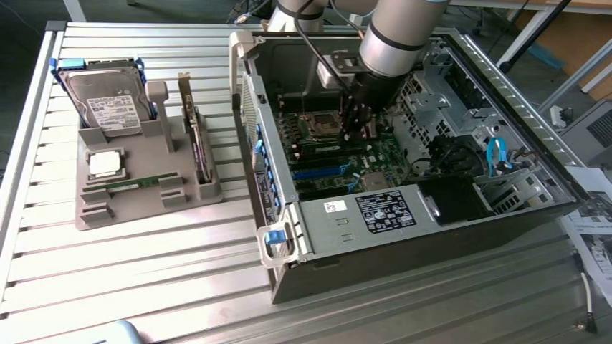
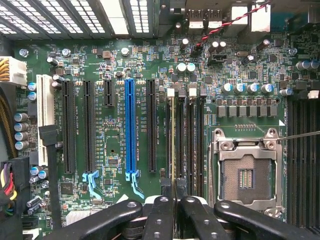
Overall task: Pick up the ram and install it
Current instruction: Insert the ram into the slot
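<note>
We see the tool (image 2: 172, 201) pinched narrow on the ram (image 2: 172, 145), which shows edge-on as a thin strip between the black fingers (image 2: 159, 215). It hangs over the black memory slots (image 2: 189, 145) beside the empty processor socket (image 2: 245, 175). From the exterior view, the tool (image 1: 356, 127) reaches down inside the open computer case (image 1: 287, 244) lying on the desk (image 1: 143, 279).

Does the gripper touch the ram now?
Touching. The wrist view shows the gripper closed on both sides of the thin ram, seen edge-on.
</note>
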